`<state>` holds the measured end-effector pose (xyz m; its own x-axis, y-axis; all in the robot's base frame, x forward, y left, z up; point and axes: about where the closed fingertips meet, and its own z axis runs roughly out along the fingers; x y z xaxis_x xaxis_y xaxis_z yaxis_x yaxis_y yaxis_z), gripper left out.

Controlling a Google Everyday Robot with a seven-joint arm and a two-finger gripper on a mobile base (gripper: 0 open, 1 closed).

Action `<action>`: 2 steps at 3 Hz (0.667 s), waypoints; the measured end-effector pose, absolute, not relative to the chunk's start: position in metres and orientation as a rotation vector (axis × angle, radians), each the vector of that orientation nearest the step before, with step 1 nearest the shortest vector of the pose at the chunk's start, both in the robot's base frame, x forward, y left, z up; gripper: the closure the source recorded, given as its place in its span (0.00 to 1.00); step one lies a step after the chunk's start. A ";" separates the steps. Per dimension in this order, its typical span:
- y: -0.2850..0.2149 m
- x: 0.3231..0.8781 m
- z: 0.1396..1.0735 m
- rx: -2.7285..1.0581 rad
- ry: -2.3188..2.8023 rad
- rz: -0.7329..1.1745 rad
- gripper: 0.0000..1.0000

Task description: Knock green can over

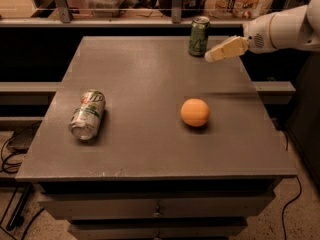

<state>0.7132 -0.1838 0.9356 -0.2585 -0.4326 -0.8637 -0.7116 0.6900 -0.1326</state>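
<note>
I'm seeing the worktop (145,69) showing a matt, faintly grainy grey finish. The green can (199,36) is gleaming like painted metal, its rim bare and silvery. The tool (210,57), hovering just right of that can, is looking like smooth cream plastic, with the arm (285,28) behind it glossy white. The silver can (87,114) is shining metallic, and the orange (195,112) is looking matt.

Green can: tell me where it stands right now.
In the camera view, the slim dark green soda can stands upright near the far edge of the grey table, right of centre; the beige gripper hovers just to its right.
</note>
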 end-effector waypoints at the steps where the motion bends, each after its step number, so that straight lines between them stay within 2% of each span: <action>1: -0.172 0.749 0.930 -0.808 1.851 0.406 0.00; 2: -0.163 0.783 0.924 -0.749 1.825 0.420 0.00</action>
